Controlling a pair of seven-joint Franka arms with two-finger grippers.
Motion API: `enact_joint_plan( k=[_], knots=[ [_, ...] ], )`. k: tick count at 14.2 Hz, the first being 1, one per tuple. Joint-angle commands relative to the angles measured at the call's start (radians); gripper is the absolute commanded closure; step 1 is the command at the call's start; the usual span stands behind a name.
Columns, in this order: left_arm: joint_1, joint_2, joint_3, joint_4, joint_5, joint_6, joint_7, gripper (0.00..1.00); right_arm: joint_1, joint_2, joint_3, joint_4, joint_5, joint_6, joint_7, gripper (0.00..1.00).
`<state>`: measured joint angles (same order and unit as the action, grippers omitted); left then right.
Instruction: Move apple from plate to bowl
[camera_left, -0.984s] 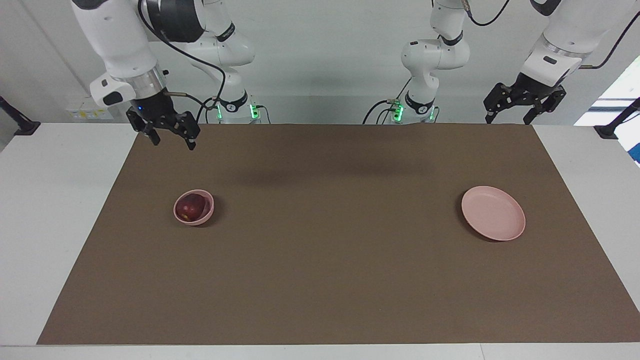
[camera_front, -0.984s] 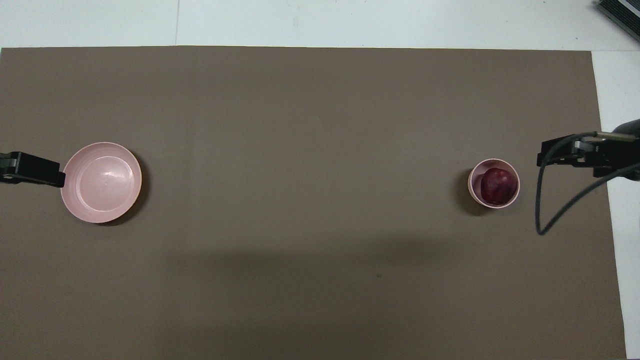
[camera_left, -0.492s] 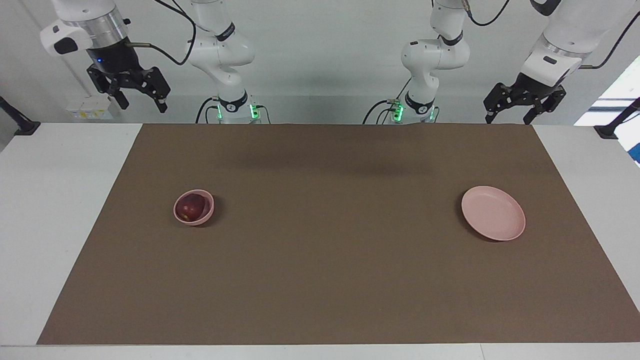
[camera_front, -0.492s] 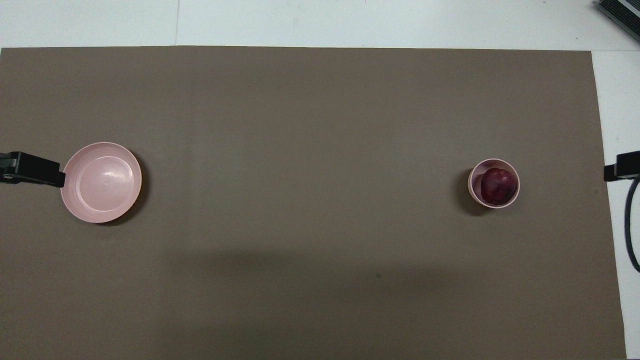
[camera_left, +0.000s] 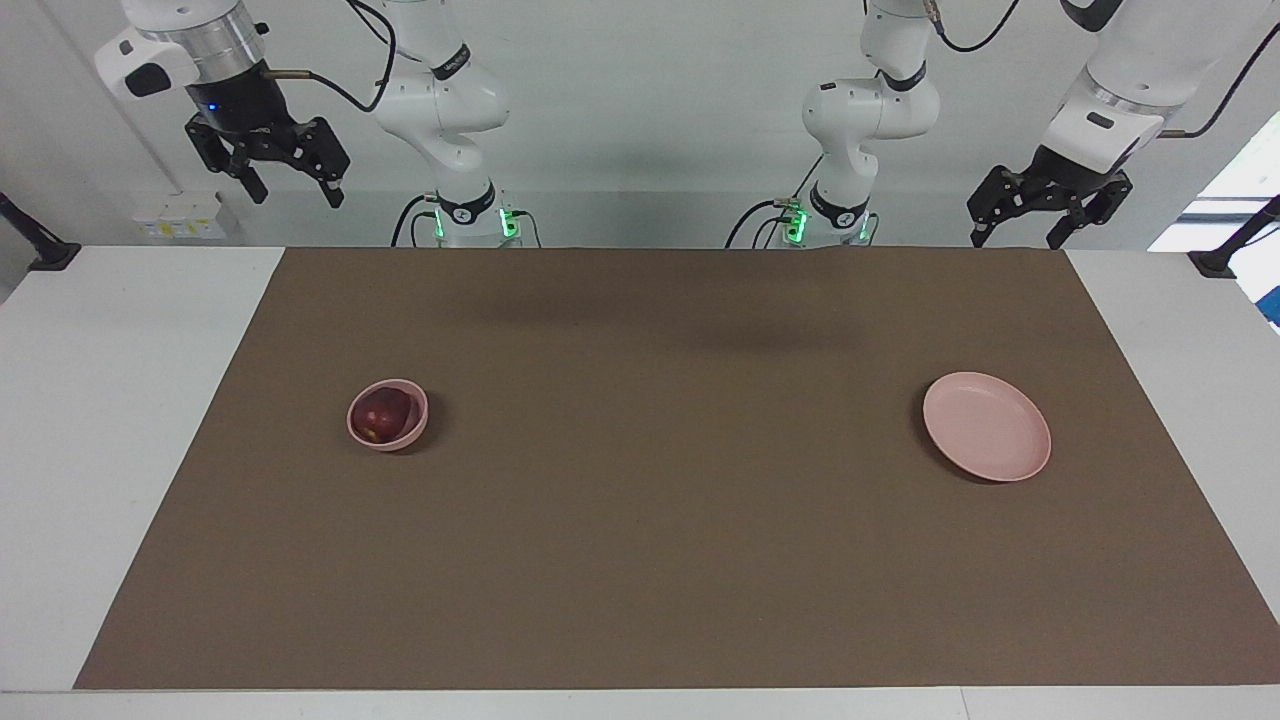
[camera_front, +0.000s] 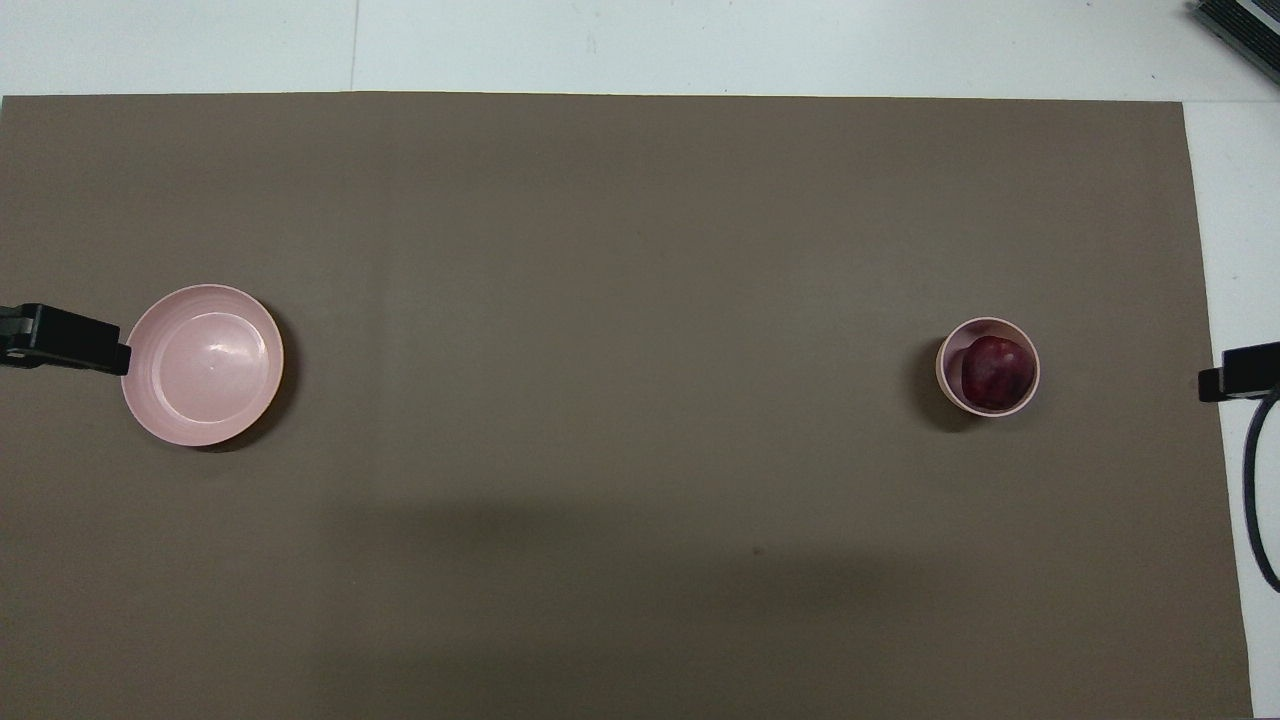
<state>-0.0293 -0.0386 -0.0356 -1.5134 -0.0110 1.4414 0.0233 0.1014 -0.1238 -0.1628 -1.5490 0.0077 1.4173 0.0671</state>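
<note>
The dark red apple (camera_left: 379, 414) (camera_front: 996, 372) lies in the small pink bowl (camera_left: 412, 427) (camera_front: 946, 362) toward the right arm's end of the mat. The flat pink plate (camera_left: 987, 440) (camera_front: 204, 364) is empty toward the left arm's end. My right gripper (camera_left: 294, 188) is open and empty, raised high over its end of the mat; only its tip (camera_front: 1240, 371) shows in the overhead view. My left gripper (camera_left: 1016, 228) is open and empty, waiting raised near its base; its tip (camera_front: 62, 339) shows beside the plate from above.
A brown mat (camera_left: 660, 560) covers most of the white table (camera_left: 100, 420). Both arm bases stand at the table's edge nearest the robots. A black cable (camera_front: 1255, 500) hangs from the right arm at the mat's end.
My right gripper rose a little higher over its end of the mat, away from the bowl. The apple, bowl, plate and left arm stayed still.
</note>
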Motion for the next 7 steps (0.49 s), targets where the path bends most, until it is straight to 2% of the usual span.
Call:
enact_joint_plan(
  k=[1, 7],
  knots=[
    [0.011, -0.009, -0.003, -0.005, -0.012, 0.002, 0.003, 0.00, -0.005, -0.033, 0.003, -0.039, -0.006, 0.008, -0.023, 0.00],
    [0.009, -0.010, -0.003, -0.008, -0.012, 0.001, 0.001, 0.00, -0.006, -0.027, 0.005, -0.034, -0.025, 0.020, -0.023, 0.00]
  ],
)
